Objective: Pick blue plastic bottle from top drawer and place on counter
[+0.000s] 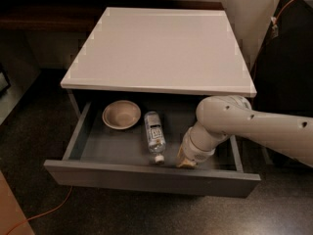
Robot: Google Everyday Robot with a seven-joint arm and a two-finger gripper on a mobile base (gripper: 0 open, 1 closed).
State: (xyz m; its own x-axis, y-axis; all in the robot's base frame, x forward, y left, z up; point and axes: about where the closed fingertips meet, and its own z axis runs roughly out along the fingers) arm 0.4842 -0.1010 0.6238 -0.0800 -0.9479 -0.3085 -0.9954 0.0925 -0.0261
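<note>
The top drawer (146, 178) stands pulled open below the white counter (156, 48). Inside it the blue plastic bottle (154, 136) lies on its side, white cap toward the drawer front. A beige bowl (121, 114) sits to its left. My gripper (186, 161) reaches down into the drawer at the front right, just right of the bottle's cap and apart from it. My white arm (254, 126) comes in from the right and hides the drawer's right part.
A dark wooden shelf (39, 13) runs behind the cabinet at the left. An orange cable (44, 212) lies on the dark speckled floor at the front left. A dark cabinet with an orange wire (288, 43) stands at the right.
</note>
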